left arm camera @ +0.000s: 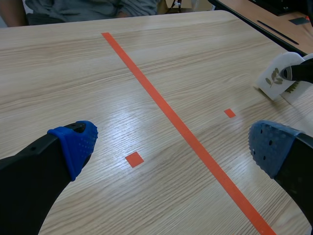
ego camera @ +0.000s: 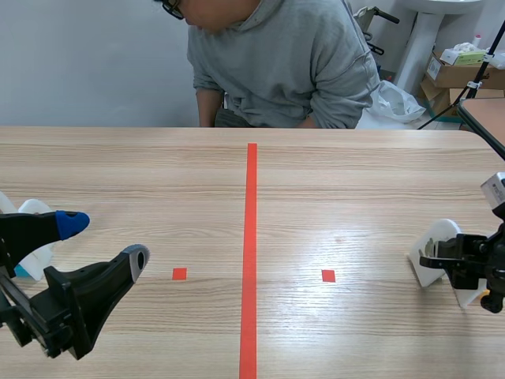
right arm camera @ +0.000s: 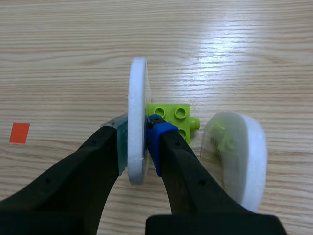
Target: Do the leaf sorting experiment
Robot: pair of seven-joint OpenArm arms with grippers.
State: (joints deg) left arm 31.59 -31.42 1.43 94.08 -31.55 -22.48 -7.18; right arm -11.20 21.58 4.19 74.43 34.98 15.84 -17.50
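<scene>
R claw (right arm camera: 138, 145) pinches upright white leaf-print disc (right arm camera: 137, 88).

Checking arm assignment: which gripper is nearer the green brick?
Right. The right gripper is shut on the white disc beside the green brick; the left gripper sits open across the tape line.

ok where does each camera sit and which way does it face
Scene view: between the arms, facing across the table toward a person; left tool and right tool show.
Left wrist view: on the left arm, past its open tool, toward the tape line.
Right wrist view: down on the right tool, shut on a white disc.
All three show that disc.
</scene>
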